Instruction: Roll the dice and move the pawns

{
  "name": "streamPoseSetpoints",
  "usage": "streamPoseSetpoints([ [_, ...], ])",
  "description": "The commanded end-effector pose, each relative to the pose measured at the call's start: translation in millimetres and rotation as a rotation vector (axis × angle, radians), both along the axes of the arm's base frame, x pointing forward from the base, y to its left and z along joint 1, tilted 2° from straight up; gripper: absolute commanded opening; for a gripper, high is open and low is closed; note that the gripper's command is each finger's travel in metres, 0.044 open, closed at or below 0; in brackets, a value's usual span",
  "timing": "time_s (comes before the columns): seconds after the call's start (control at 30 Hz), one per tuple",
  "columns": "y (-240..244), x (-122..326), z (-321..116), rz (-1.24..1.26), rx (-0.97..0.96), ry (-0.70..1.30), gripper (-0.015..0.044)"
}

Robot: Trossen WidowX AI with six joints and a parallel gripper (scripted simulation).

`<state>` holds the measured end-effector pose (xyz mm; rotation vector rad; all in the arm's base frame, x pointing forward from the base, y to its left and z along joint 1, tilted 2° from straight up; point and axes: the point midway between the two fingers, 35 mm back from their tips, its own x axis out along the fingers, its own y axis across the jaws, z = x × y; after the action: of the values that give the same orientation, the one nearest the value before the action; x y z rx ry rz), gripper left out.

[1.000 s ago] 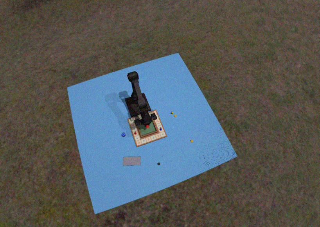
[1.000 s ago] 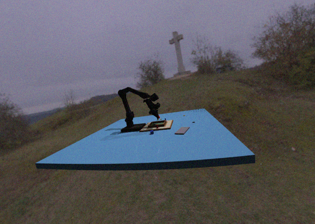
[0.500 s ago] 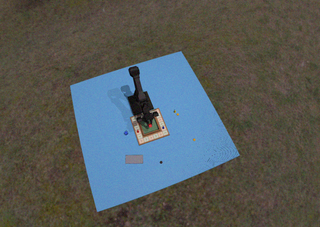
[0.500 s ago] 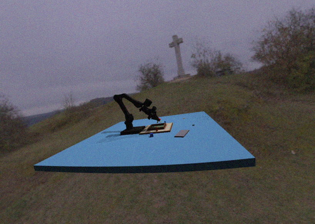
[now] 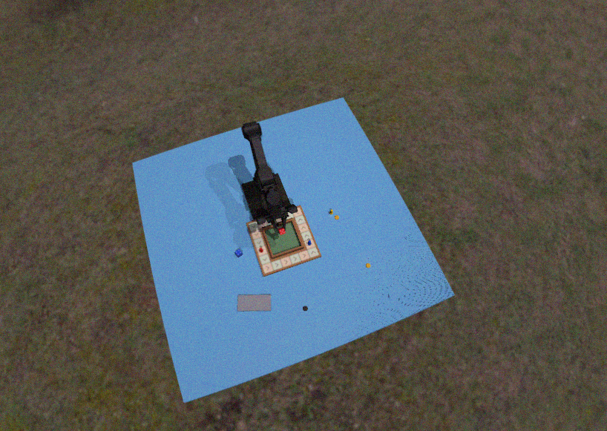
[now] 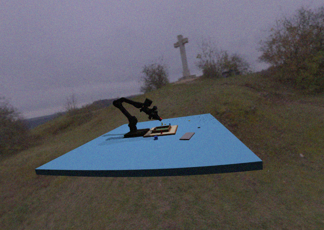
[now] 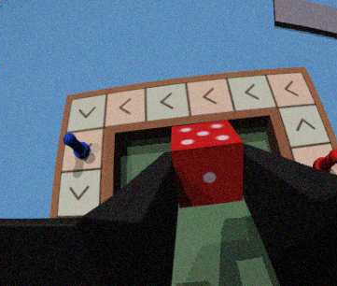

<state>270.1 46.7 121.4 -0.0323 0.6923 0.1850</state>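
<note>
My gripper (image 5: 281, 230) (image 6: 161, 118) (image 7: 204, 157) is shut on the red die (image 5: 281, 231) (image 6: 161, 118) (image 7: 207, 164), held in the air above the green-floored tray (image 5: 288, 242) (image 7: 141, 154). The wrist view shows five pips on one die face and one pip on another. The blue die (image 5: 238, 253) (image 6: 155, 137) lies on the blue table, outside the board near the red pawn's side. The red pawn (image 5: 261, 250) (image 6: 161, 132) (image 7: 329, 160) stands on one side of the arrow track. The blue pawn (image 5: 309, 242) (image 6: 169, 124) (image 7: 77, 145) stands on the opposite side.
The board (image 5: 264, 272) (image 7: 187, 79) surrounds the tray. A grey-pink slab (image 5: 254, 302) (image 6: 187, 135) (image 7: 318, 16) and a dark disc (image 5: 304, 308) (image 6: 199, 127) lie beyond it. A yellow pawn (image 5: 331, 211) (image 6: 162, 123), a yellow disc (image 5: 336, 216) and another yellow disc (image 5: 368, 265) (image 6: 189, 120) are on the blue pawn's side.
</note>
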Motion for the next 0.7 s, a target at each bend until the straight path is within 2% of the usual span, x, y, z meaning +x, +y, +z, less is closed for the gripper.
streamPoseSetpoints([
  [0.0, -0.3, -2.9, 3.2, 0.005, 0.0, -0.005, 0.0],
  [0.57, -0.6, -2.7, 1.7, 0.0, 0.0, 0.0, 0.0],
  [0.67, -0.6, -2.7, 1.7, 0.0, 0.0, 0.0, 0.0079],
])
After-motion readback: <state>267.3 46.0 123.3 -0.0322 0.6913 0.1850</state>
